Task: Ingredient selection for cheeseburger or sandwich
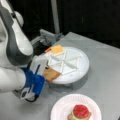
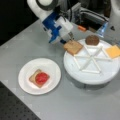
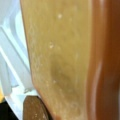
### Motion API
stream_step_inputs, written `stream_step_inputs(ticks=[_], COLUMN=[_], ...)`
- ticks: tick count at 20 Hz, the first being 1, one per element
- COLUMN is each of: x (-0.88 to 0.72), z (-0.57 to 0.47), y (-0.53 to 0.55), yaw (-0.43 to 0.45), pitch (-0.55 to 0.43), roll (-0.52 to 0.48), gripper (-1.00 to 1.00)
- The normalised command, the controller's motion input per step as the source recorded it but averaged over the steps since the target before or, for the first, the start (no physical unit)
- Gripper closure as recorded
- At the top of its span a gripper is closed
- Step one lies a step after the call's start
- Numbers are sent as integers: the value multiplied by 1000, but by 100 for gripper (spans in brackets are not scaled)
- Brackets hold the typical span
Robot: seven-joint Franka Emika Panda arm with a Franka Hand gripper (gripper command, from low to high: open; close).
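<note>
In both front views the gripper (image 2: 71,39) is open at a tan bread square (image 2: 72,47) at the left edge of the white segmented tray (image 2: 107,75); in the wrist view that bread (image 3: 60,62) is filling the frame. A brown patty (image 2: 92,39) and orange cheese square (image 2: 113,51) are lying at the tray's rim. Lower in the frame, the paper plate (image 2: 53,67) is holding bread, green lettuce (image 1: 75,116) and a red tomato disc (image 2: 41,77).
</note>
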Motion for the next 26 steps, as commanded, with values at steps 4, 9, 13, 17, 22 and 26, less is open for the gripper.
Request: stream_step_inputs(ticks=[4,9,13,17,22,26], x=[-47,-84,-72,-61,-19,7], z=[-8,-8,27,34,10,-6], y=[218,96,28,28,-18,-54], yaw=[-212,-172,-138,-81,-67,-73], pitch=[-72,-35,6,66,52,28], roll=[-60,16,54,141,164,172], gripper=[-100,-100,-100,-100,-100,-100])
